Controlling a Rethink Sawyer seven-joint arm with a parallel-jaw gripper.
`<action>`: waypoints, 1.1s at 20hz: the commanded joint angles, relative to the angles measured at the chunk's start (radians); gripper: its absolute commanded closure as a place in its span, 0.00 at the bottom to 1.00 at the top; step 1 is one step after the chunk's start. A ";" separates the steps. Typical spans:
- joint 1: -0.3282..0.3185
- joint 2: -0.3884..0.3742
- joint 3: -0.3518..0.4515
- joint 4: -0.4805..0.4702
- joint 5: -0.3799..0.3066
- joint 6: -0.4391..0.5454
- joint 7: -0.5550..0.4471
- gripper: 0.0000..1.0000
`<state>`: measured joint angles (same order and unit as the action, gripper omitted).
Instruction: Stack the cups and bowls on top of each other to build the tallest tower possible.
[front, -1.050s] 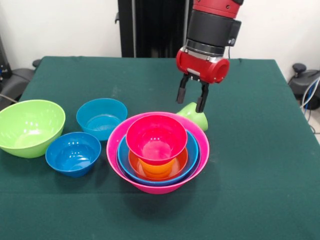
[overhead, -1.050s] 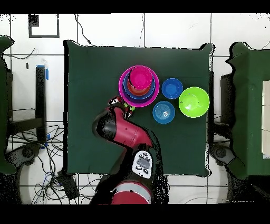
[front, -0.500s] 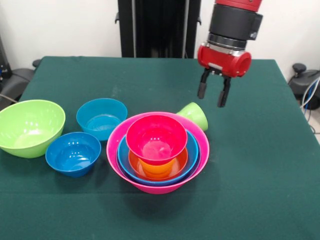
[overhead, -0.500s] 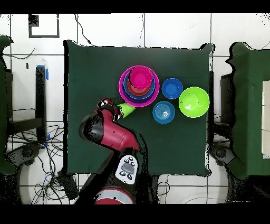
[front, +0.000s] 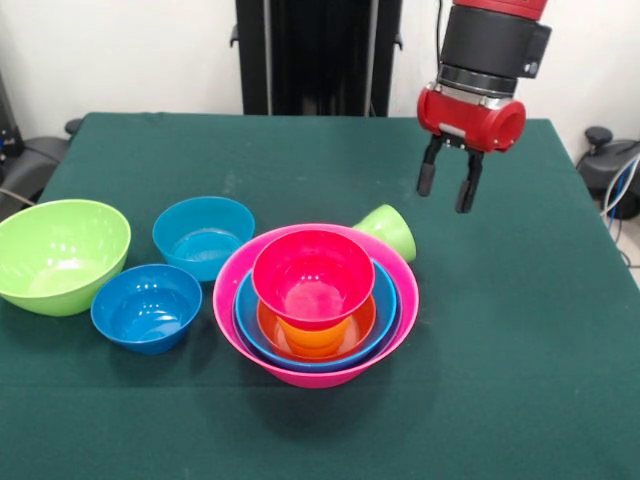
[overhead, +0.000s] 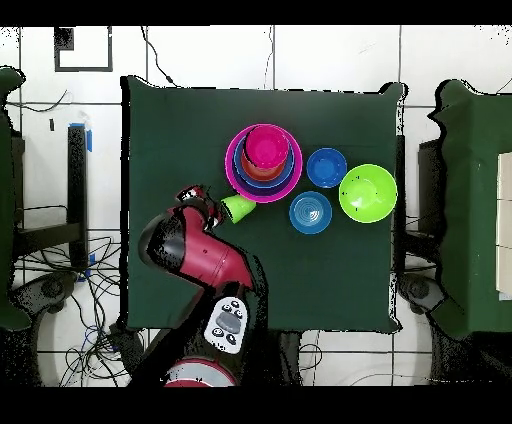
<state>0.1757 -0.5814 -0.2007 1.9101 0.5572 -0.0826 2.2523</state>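
Five bowls and an orange cup form the tower (front: 316, 305), pink bowl (front: 300, 375) outermost.
A lime green cup (front: 388, 232) lies tipped at the tower's 1 o'clock, touching its rim; to the cup's right the gripper (front: 449, 190) hangs above the table (front: 520, 380), jaws open and empty.

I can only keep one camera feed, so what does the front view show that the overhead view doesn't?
Front only: a clear view of the gripper's open, empty fingers, and the orange cup under the red-pink bowl. Overhead only: the arm's body and the floor around the table. Both: the tower, the tipped green cup, and three loose bowls.
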 joint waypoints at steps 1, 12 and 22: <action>0.012 0.050 0.033 0.035 0.051 0.001 0.220 0.00; 0.061 0.131 -0.116 0.011 0.065 0.010 0.196 0.00; 0.091 0.185 -0.132 -0.006 0.105 -0.019 0.241 0.00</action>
<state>0.2344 -0.4516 -0.3771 1.9096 0.6013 -0.0826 2.2756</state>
